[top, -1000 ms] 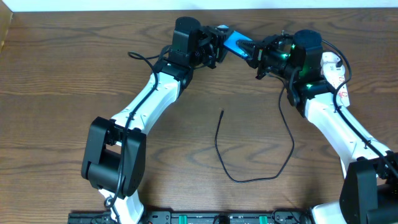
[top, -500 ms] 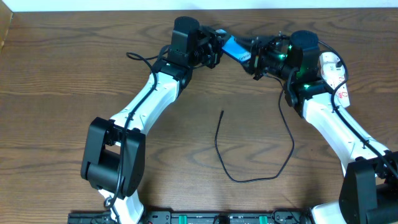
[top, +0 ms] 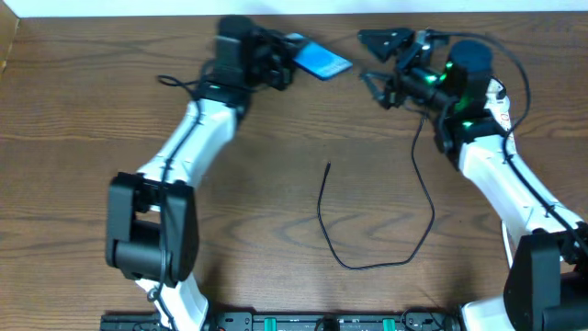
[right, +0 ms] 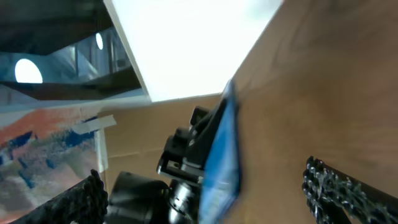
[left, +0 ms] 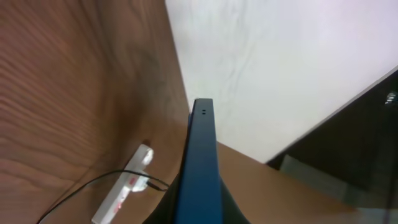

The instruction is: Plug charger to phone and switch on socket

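The left gripper (top: 287, 57) is closed on one short end of the phone (top: 322, 61) and holds it off the table (top: 92, 138) near the far edge. The right gripper (top: 377, 61) hangs just beside the phone's free end with its fingers spread wide and nothing between them. From overhead, the phone's long axis runs out from the left gripper toward the right arm, dipping a little toward the near side, with the blue screen turned upward. The left wrist view shows it edge-on, with two small holes in the outer end, but I cannot tell whether the charging port is there. The phone is probably stiff, smooth and easy to let slip, with glass that would not take a knock, so a hold across its long black edges seems safer than one on the screen. The charger (top: 323, 210) lies in a loose loop on the middle of the table, well apart from both grippers. Its small tip (top: 329, 165) points toward the far side, and its other end runs up toward the right arm. It looks light and limp, so the best place to pinch it is likely just behind the tip, where it can be steered. The socket (left: 126, 186) lies flat on the table by the right arm.
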`<state>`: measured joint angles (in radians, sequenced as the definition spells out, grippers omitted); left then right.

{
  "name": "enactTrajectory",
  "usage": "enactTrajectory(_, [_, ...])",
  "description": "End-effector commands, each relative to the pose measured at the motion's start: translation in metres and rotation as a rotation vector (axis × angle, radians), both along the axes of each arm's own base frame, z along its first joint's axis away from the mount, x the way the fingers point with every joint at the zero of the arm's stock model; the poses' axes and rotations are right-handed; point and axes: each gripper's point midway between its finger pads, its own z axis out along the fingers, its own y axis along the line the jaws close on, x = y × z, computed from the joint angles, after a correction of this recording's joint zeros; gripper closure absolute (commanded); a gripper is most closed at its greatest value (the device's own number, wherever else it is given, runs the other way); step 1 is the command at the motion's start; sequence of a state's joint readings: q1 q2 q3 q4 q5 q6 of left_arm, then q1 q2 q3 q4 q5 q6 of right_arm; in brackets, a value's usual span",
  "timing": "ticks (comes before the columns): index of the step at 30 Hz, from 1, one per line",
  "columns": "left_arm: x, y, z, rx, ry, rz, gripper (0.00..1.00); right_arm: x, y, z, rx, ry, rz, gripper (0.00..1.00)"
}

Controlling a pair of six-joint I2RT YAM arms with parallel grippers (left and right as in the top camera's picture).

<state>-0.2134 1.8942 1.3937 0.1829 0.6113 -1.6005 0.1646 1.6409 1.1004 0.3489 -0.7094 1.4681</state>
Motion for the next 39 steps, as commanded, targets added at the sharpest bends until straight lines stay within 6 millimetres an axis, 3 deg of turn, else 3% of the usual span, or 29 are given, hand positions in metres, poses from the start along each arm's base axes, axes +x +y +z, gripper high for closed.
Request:
enactTrajectory(1, [-0.014, 0.031, 0.029, -0.12, -0.011, -0.157, 0.93, 0.004, -0.02, 0.012, -0.079, -0.132, 0.012, 0.01])
enactTrajectory(6, [-0.038, 0.073, 0.044, -0.169, -0.1, -0.345, 0.93, 0.008, -0.035, 0.01, -0.143, -0.198, 0.002, 0.01])
enactTrajectory(11, [-0.06, 0.095, 0.057, -0.161, -0.272, -0.499, 0.92, 0.009, -0.033, 0.012, -0.162, -0.203, 0.01, 0.01])
enactTrajectory(21, [-0.071, 0.099, 0.062, -0.07, -0.512, -0.6, 0.93, 0.004, -0.033, 0.011, -0.539, -0.081, 0.002, 0.01])
enactTrajectory(26, [-0.071, 0.098, 0.062, -0.036, -0.572, -0.61, 0.93, -0.009, -0.019, 0.009, -0.686, -0.052, 0.005, 0.01])
enactTrajectory(32, [-0.071, 0.099, 0.062, -0.031, -0.581, -0.611, 0.93, -0.029, 0.004, -0.033, -0.823, 0.046, 0.068, 0.02])
enactTrajectory(39, [-0.071, 0.099, 0.062, -0.031, -0.581, -0.611, 0.93, -0.07, 0.037, -0.122, -0.934, 0.281, 0.287, 0.16])
